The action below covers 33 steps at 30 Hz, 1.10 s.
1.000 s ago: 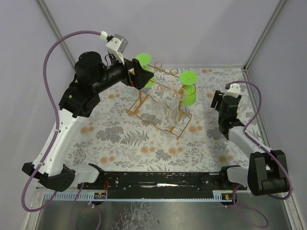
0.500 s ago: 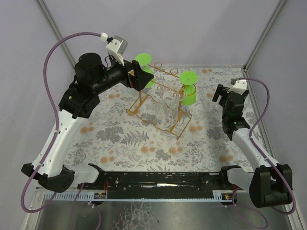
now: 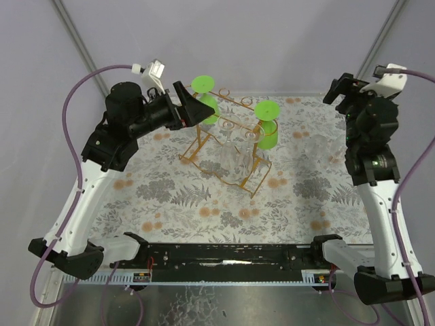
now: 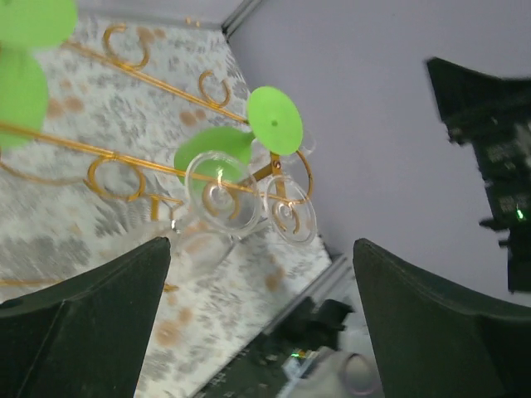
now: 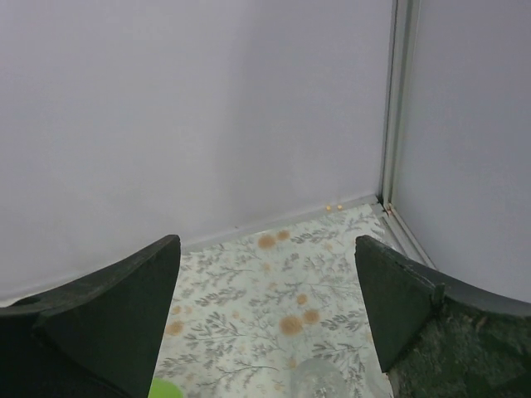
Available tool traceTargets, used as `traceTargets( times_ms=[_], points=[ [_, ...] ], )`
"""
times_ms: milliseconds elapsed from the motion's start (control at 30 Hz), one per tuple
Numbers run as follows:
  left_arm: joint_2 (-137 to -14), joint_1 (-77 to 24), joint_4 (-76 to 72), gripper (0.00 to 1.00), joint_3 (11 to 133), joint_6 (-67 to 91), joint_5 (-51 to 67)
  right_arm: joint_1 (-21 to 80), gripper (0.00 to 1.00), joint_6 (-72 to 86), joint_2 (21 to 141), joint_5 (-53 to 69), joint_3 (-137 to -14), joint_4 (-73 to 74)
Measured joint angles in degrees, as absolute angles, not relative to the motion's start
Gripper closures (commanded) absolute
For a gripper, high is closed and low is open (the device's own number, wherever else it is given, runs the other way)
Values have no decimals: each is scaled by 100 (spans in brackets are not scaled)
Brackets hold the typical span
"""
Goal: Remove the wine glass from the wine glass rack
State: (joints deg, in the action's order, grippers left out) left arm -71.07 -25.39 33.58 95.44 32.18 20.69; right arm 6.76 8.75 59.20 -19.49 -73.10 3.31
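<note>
**Wine glasses hang foot-up in the wire rack; both end effectors are spread and hold nothing.**

The wine glass rack [image 3: 194, 146], thin golden wire with curled ends, stands on the far middle of the desk [image 3: 170, 197]. Clear wine glasses [image 3: 234, 159] hang upside down in it, with green wine glasses [image 3: 267, 110] on its far side. The desk wears a grey-and-orange floral cloth, closed in by pale lilac walls [image 3: 272, 41] with a metal corner post [image 5: 400, 99]. The left end effector [image 3: 197, 109] sits just beside the rack's far-left end, fingers wide apart, next to a green foot. The right end effector [image 3: 342, 90] is raised near the far right corner, well apart from the rack. Right of the rack, what seem to be two clear glasses stand on the cloth.
</note>
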Motion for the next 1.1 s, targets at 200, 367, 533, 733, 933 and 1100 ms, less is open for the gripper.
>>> traceTargets(
  times_ms=[200, 367, 533, 733, 933, 1100],
  points=[
    [-6906, -2200, 3299, 25, 8744, 5035, 2206, 676, 9, 1302, 5472, -1765, -8023, 1594],
    [-6908, -2130, 3192, 29, 8512, 5815, 2276, 676, 9, 1459, 5166, -1688, -8018, 2331],
    [-6934, -2126, 3006, 38, 8259, 6261, 2458, 676, 9, 1612, 5096, -1684, -8005, 2602],
    [-7006, -2130, 2834, 42, 7885, 6608, 2620, 676, 9, 1763, 5122, -1662, -8005, 2724],
    [-7155, -2292, 2609, 47, 7762, 6827, 2676, 676, 9, 1820, 5133, -1597, -8005, 2779],
    [-7240, -2482, 2401, 53, 7762, 6908, 2679, 676, 9, 1861, 5155, -1568, -8005, 2777]
  ],
)
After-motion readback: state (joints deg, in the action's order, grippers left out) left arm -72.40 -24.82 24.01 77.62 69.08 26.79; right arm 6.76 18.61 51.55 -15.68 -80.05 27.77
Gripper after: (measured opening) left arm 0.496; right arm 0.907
